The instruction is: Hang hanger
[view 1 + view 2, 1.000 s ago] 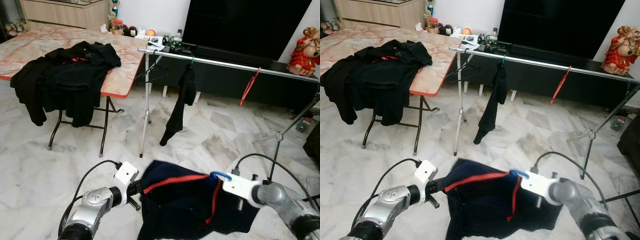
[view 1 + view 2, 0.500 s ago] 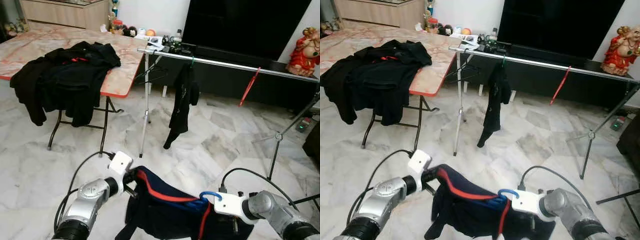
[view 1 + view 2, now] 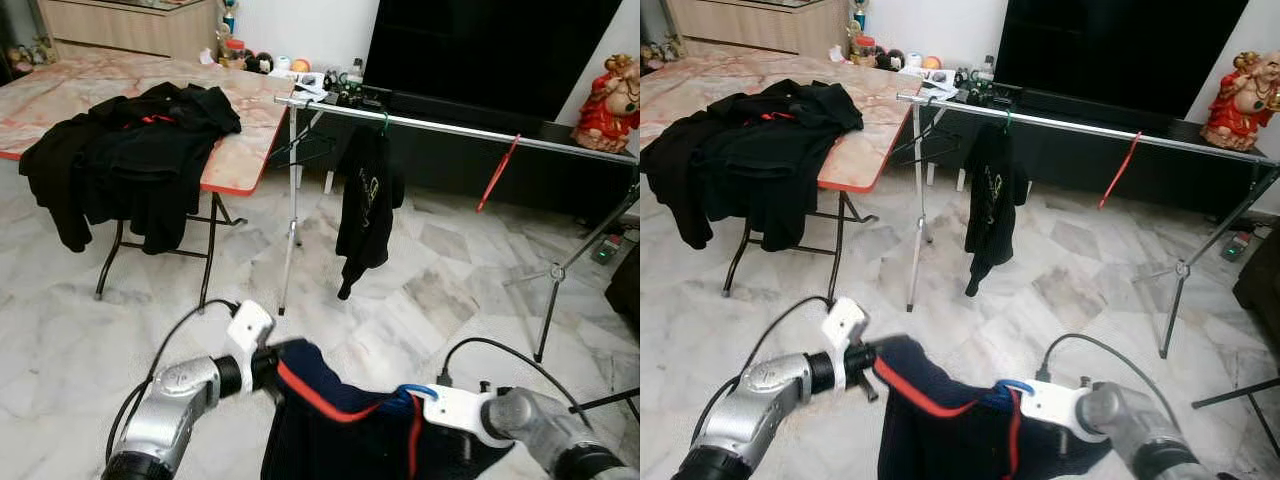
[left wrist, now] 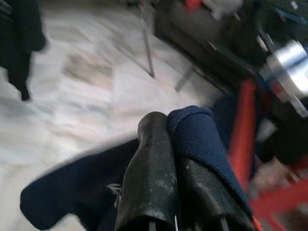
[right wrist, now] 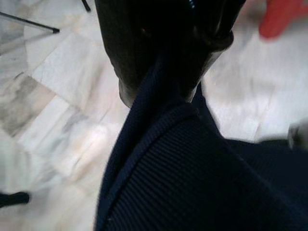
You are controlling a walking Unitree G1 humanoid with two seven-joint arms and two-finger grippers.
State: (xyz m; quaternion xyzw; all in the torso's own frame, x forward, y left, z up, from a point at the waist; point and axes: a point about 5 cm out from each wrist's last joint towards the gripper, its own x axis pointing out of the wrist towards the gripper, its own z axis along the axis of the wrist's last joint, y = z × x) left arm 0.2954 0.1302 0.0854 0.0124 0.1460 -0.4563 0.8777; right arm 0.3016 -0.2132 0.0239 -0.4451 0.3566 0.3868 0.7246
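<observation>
A dark navy knitted top [image 3: 340,420] with a blue plastic hanger [image 3: 330,402] inside it hangs low in the middle of the frame, just above the white marble floor [image 3: 440,270]. The hanger's blue hook [image 3: 415,391] sticks out by the right gripper [image 5: 163,57], which pinches the cloth tight. The left gripper [image 4: 175,159] squeezes the top's other edge. A long silver rail [image 3: 470,130] runs across the upper right.

Even, bright daylight fills both eye views, sharp across the marble floor [image 3: 80,340] and the worktop [image 3: 235,150], with soft shadows beneath it. The left wrist view is smeared by motion blur around its fingers [image 4: 151,168]. The right wrist view is bright, though partly filled by navy cloth [image 5: 192,173].
</observation>
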